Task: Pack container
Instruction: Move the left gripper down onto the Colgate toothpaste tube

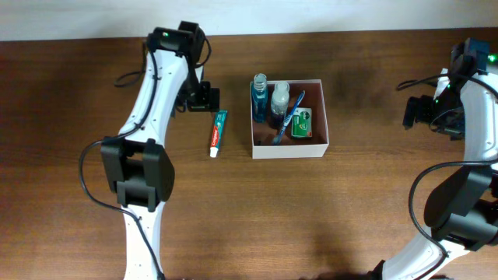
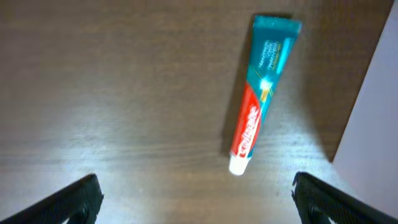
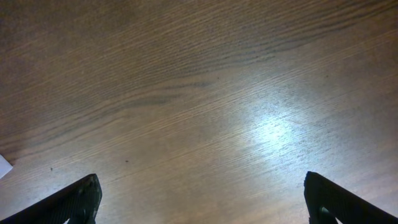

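The container (image 1: pixel 289 149) sits mid-tabletop (image 1: pixel 350 218), holding bottles (image 1: pixel 259 97) and a toothbrush (image 1: pixel 289 117). Toothpaste (image 2: pixel 256 99) lies unpacked just beside it, so the left end effector (image 2: pixel 198 200) hovers released above. The right end effector (image 3: pixel 199 200) idles spread, well apart.

Likely a robotics lab: a white left arm (image 1: pixel 152 93) and right arm (image 1: pixel 478 124), trailing black cables (image 1: pixel 124 78), flank a dark wood tabletop (image 1: pixel 233 218) holding a container (image 1: pixel 289 151) of toiletries (image 1: pixel 278 105) and a toothpaste tube (image 1: pixel 218 131).
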Controlling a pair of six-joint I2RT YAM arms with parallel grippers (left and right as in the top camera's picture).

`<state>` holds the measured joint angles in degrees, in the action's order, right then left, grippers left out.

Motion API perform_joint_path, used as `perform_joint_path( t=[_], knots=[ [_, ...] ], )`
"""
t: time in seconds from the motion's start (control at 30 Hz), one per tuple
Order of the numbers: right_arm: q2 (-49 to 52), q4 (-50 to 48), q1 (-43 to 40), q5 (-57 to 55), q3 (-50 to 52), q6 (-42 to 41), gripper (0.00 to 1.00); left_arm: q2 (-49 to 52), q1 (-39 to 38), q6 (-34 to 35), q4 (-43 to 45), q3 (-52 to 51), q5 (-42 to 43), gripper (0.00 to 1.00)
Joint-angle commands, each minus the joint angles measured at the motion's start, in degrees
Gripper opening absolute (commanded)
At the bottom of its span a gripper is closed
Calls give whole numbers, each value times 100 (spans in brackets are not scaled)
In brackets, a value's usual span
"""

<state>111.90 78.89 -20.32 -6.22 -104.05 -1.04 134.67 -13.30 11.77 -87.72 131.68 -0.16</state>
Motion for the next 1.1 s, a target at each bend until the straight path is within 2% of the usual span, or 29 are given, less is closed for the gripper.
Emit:
perform_joint_path(
  t=[0.0,0.77,1.07],
  knots=[
    [-181,-7,0,-92,-59,39,99,-37,-223,-116,367,-396,83,99],
    [-181,-7,0,-92,-59,39,99,-31,-354,-111,2098,-2275,297,99],
    [-181,-7,0,-92,-59,39,99,-31,-352,-111,2181,-2365,293,99]
  ],
)
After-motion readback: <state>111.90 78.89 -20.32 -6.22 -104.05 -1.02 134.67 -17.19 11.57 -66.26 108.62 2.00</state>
